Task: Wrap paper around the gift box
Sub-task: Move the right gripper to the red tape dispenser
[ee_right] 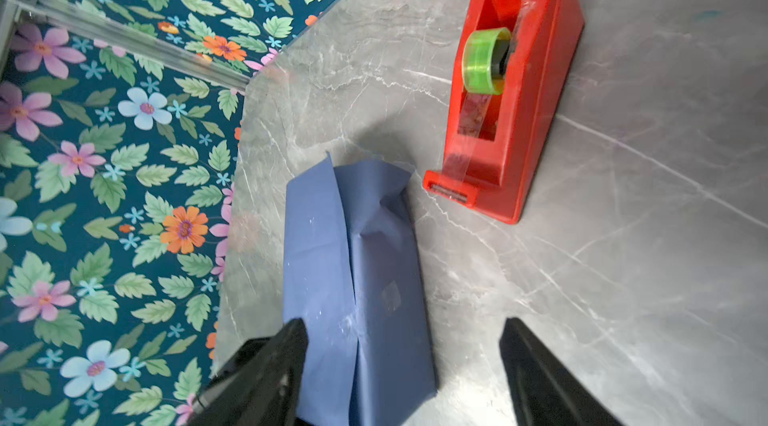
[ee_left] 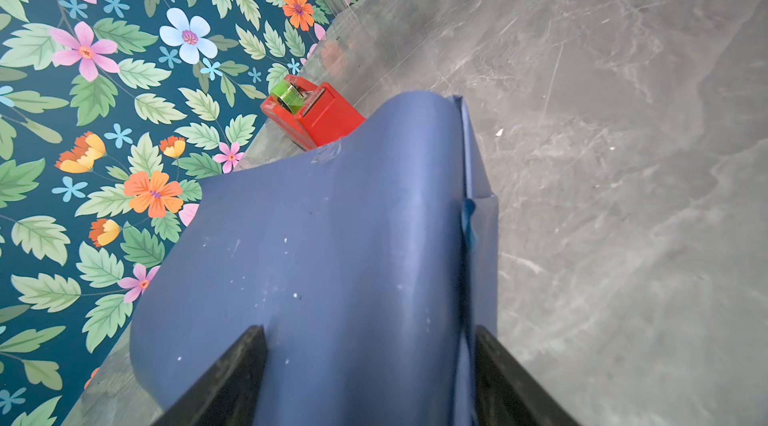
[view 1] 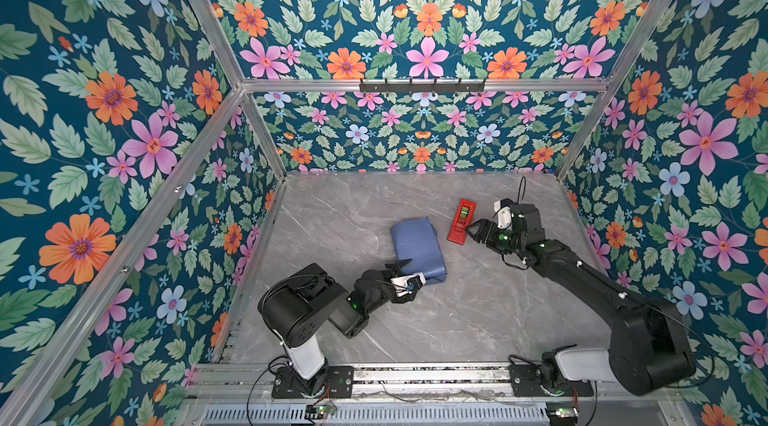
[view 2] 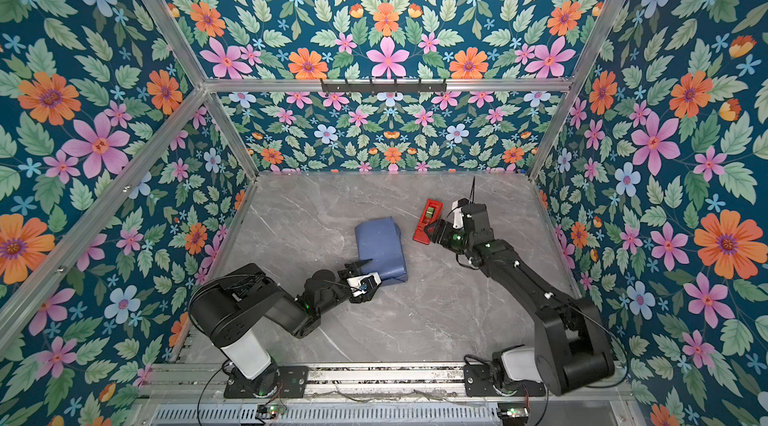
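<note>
The paper, slate-blue side out, lies folded into a bundle in the middle of the table. The gift box is hidden. My left gripper stands open and wide astride the bundle's near end. One finger is over the paper and the other is at the paper's table-side edge. My right gripper is open and empty, hovering just off the near end of the red tape dispenser, right of the paper.
The tape dispenser holds a green roll and stands right of the bundle. The grey marble table is bounded by floral walls on three sides. A black hook rack hangs on the back frame.
</note>
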{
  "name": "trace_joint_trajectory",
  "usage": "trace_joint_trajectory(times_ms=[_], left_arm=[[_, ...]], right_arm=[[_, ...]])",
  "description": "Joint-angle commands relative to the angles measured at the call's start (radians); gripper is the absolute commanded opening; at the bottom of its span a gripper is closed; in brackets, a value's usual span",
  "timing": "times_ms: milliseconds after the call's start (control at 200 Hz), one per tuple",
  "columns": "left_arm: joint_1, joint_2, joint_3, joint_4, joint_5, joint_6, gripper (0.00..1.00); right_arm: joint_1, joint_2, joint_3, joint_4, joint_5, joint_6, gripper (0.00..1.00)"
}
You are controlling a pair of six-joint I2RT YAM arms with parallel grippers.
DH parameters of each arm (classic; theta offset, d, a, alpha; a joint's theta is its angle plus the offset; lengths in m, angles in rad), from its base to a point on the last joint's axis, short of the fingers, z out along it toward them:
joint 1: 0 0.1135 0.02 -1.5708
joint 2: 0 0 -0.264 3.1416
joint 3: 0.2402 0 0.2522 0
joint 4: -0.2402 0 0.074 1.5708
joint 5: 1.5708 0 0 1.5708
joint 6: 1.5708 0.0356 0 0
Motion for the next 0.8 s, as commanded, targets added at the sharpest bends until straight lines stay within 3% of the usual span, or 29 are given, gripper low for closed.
trace_joint_trajectory(times_ms=[0, 480, 795], left_arm=[[0.002, -0.003, 0.006, -0.02, -0.002, -0.01, 0.77], [0.001, 0.002, 0.022, -0.061, -0.006, -0.023, 0.75], [0.001, 0.003, 0.018, -0.052, -0.005, -0.025, 0.75]], right_arm=[[-0.007, 0.078, 0.068, -0.029, -0.063, 0.042, 0.71], [-0.031, 0.228, 0.186, -0.083, -0.079, 0.017, 0.68], [-0.041, 0.355, 0.272, -0.07, -0.132, 0.025, 0.56]])
